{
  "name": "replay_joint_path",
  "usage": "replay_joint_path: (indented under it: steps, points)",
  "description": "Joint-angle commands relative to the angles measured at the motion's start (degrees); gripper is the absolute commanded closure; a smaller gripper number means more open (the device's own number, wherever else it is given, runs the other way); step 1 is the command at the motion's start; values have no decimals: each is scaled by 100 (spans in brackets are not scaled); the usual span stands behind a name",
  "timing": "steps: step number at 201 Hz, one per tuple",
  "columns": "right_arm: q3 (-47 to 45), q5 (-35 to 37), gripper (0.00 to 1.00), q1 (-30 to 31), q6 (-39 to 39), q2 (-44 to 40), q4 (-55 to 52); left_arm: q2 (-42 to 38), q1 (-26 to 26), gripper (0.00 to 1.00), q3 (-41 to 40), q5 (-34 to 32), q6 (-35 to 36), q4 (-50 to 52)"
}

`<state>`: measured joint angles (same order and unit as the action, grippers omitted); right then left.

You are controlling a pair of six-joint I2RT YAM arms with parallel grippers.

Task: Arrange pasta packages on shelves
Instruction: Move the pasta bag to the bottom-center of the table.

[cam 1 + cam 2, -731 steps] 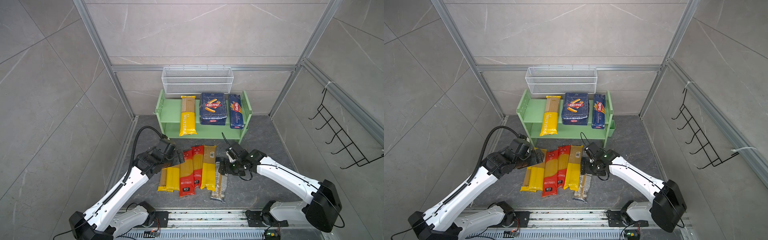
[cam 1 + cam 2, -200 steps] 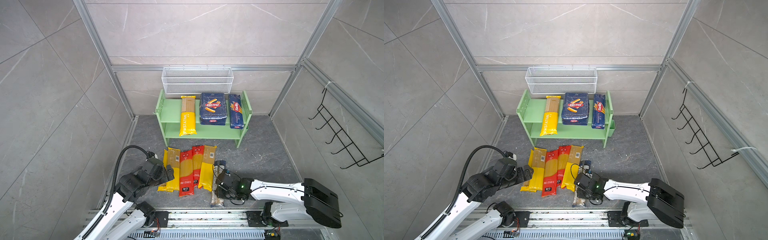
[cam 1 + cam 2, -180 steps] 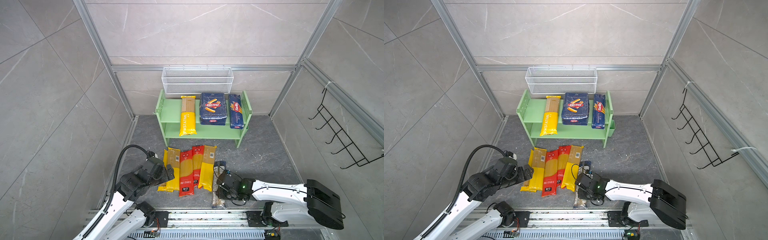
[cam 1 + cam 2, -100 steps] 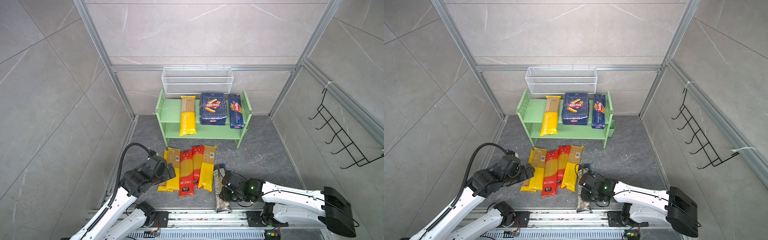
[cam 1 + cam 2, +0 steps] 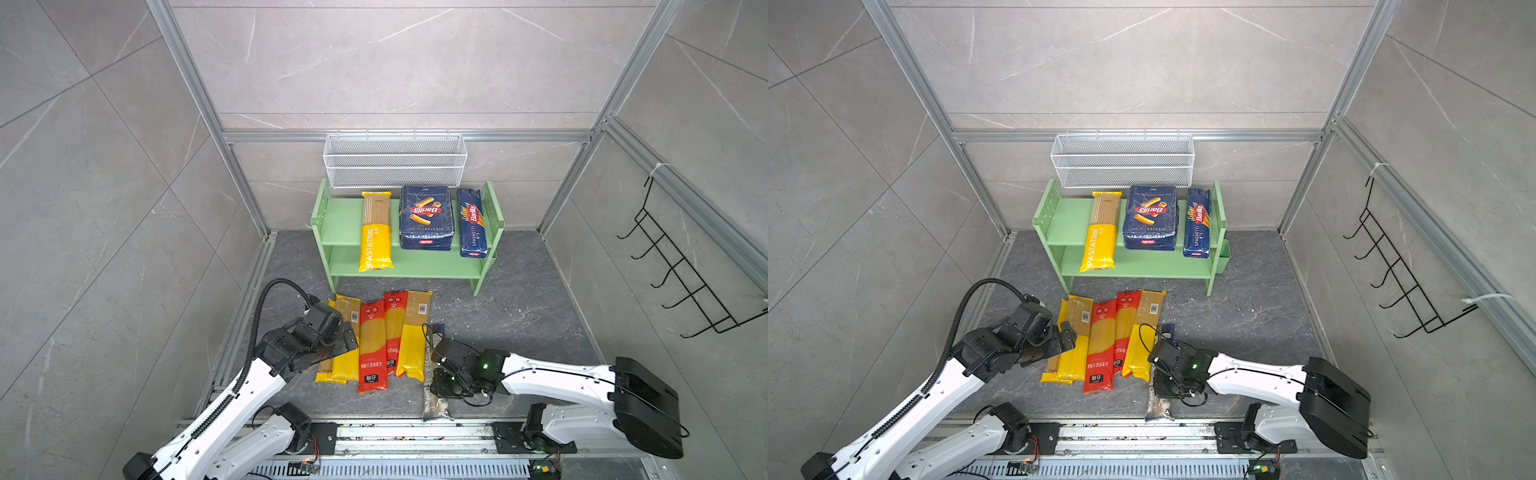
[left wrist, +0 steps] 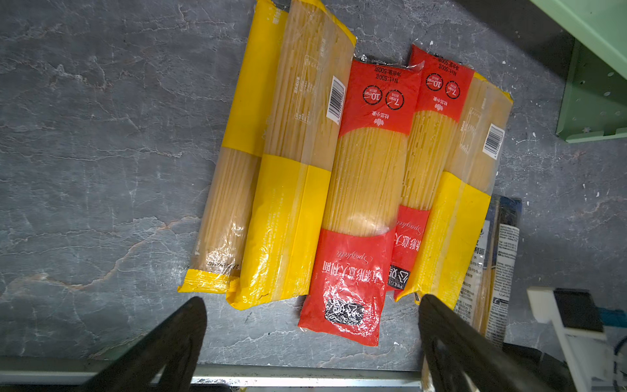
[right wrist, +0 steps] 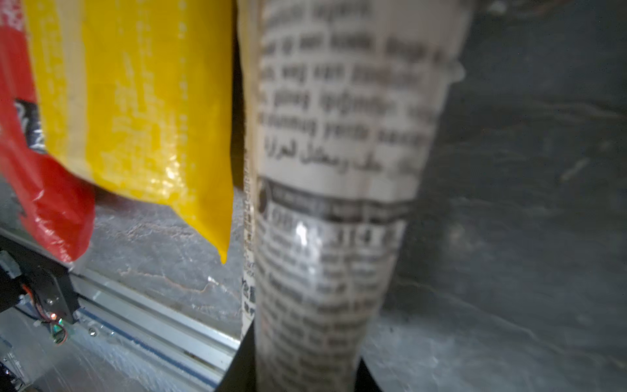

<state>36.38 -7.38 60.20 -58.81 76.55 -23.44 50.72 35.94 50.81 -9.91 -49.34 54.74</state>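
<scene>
My right hand (image 5: 437, 379) grips the clear pasta bag (image 7: 332, 203), my left hand (image 6: 310, 315) hangs open above the spaghetti packs (image 6: 359, 176); next, I judge, comes a lift toward the shelves (image 5: 340, 220) ahead.

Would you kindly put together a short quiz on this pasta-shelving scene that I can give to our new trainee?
1. True or false: the left gripper is clamped on a red pack.
2. How many pasta packs lie on the top board of the green rack?
3. What is the right gripper shut on? A) a red pack B) the clear bag C) a yellow pack
Key: 1 false, its jaws stand open and empty; 2 three; 3 B.
</scene>
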Motion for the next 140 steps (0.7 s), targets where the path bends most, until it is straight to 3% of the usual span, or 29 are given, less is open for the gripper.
replay_joint_path:
  steps: [1, 140]
  points:
    - [247, -410, 100, -106, 361, 280, 1036, 50, -27, 1, 218, 9, -32, -96]
    - [236, -1140, 100, -716, 537, 1389, 1673, 385, -26, 1, 97, -20, 12, -324]
